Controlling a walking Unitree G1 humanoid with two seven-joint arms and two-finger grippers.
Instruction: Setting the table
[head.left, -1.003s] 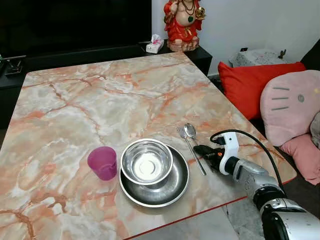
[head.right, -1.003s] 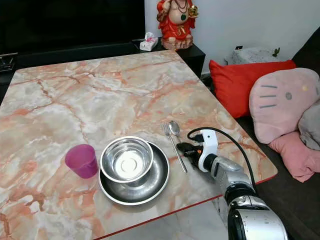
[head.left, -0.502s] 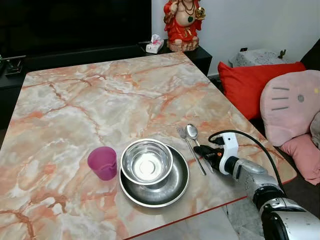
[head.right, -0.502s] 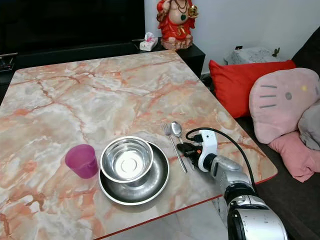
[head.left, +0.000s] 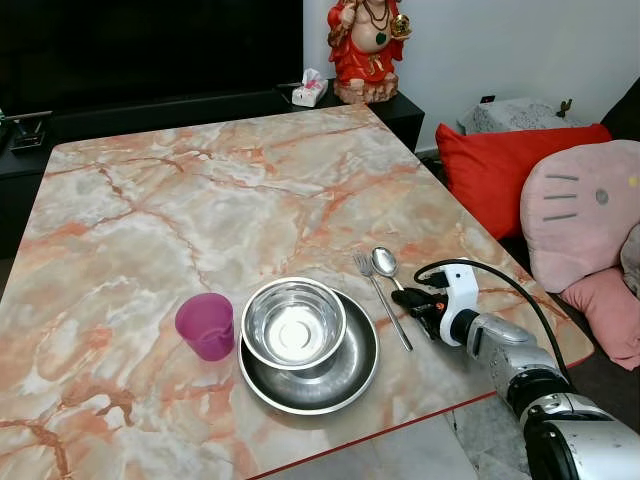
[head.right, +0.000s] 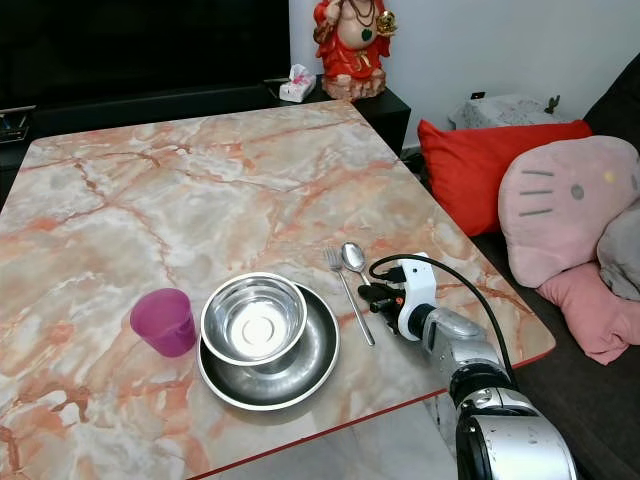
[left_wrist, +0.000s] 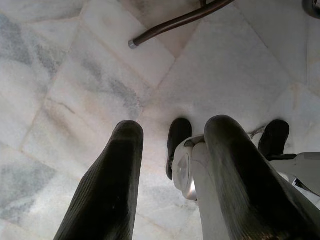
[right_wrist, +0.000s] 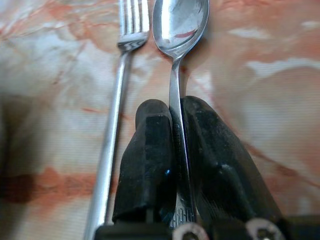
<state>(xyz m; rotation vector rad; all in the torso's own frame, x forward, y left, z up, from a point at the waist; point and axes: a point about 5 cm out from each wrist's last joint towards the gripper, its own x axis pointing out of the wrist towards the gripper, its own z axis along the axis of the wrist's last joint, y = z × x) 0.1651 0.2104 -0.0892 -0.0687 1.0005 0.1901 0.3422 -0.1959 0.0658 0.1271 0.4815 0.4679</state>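
A steel bowl (head.left: 293, 322) sits in a steel plate (head.left: 352, 375) near the marble table's front edge, with a purple cup (head.left: 206, 325) just left of it. Right of the plate lie a fork (head.left: 381, 296) and a spoon (head.left: 384, 263), side by side. My right gripper (head.left: 408, 298) rests low over the table, shut on the spoon's handle. In the right wrist view both black fingers (right_wrist: 150, 150) pinch the handle, the spoon bowl (right_wrist: 180, 22) points away and the fork (right_wrist: 120, 95) lies alongside. My left gripper (left_wrist: 175, 127) hangs open over the floor.
Red and pink cushions (head.left: 500, 170) lie on a sofa right of the table (head.left: 200, 200). A red figurine (head.left: 365, 45) and a tissue box (head.left: 309, 92) stand on the dark cabinet behind it. The table's front right corner (head.left: 575, 350) is close to my right arm.
My right gripper has edged slightly to the right with the spoon, opening a small gap from the fork. Nothing else has moved.
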